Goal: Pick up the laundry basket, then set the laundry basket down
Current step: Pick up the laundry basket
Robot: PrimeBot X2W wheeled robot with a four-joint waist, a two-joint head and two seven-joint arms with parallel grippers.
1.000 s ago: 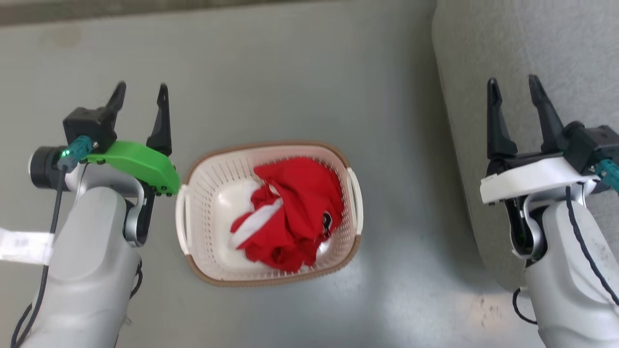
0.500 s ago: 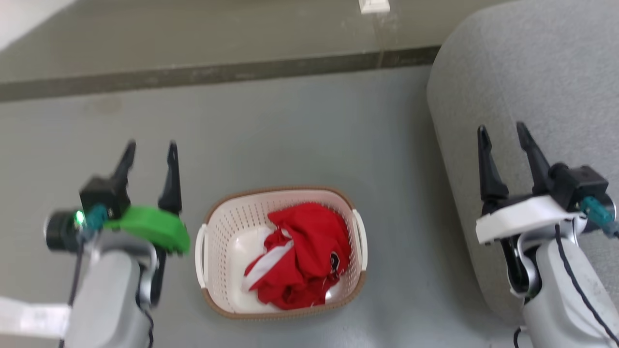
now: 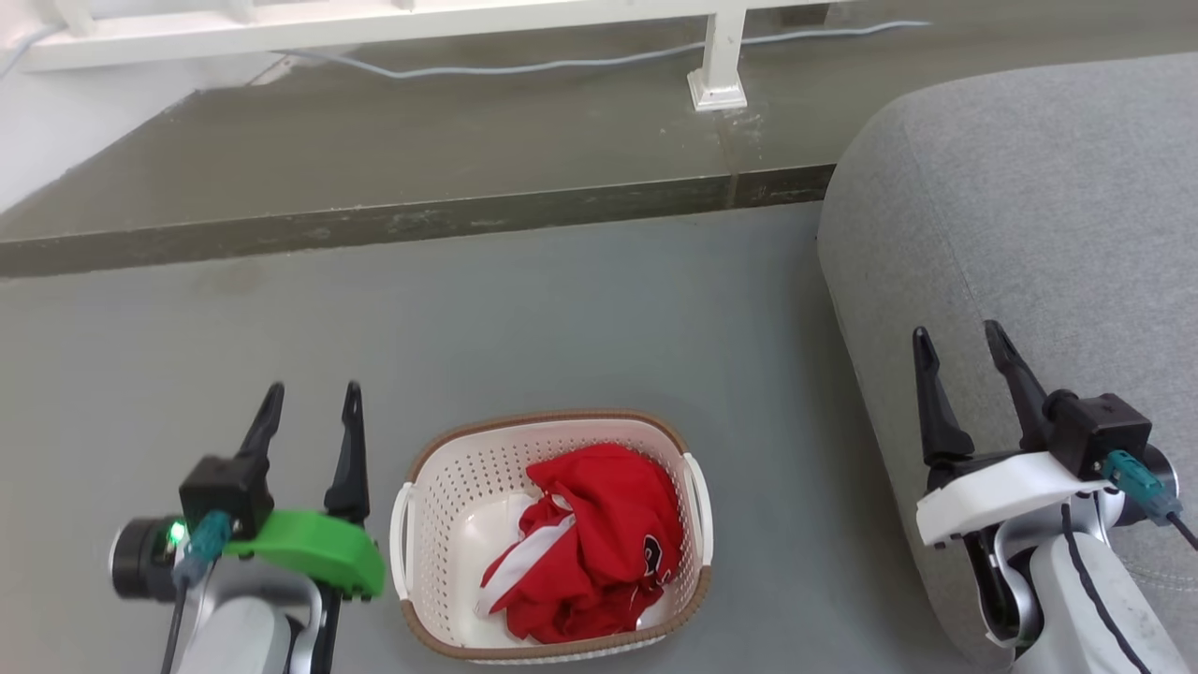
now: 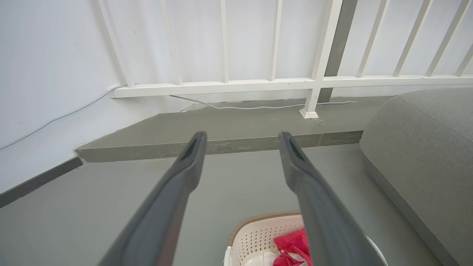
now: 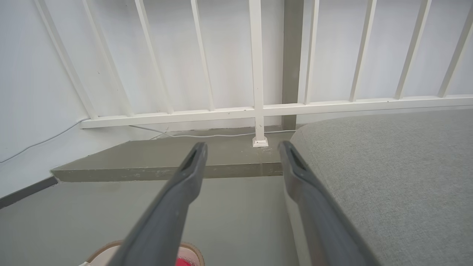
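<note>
our left gripper (image 3: 314,388) and right gripper (image 3: 956,328), both spread apart, hold nothing; the laundry basket (image 3: 552,418) of red clothing (image 3: 599,534) sits on the floor (image 3: 562,309), either unlifted or already set down.

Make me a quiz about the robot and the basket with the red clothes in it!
1. True or false: the left gripper is shut on the laundry basket.
2. What lies inside the basket? A) blue towels B) crumpled red and white clothing C) shoes
3. Fill in: the grey upholstered seat is on the robot's ___ side, by the right gripper.

Key:
1. False. Both grippers are open and apart from the basket, which sits on the floor.
2. B.
3. Right.
</note>
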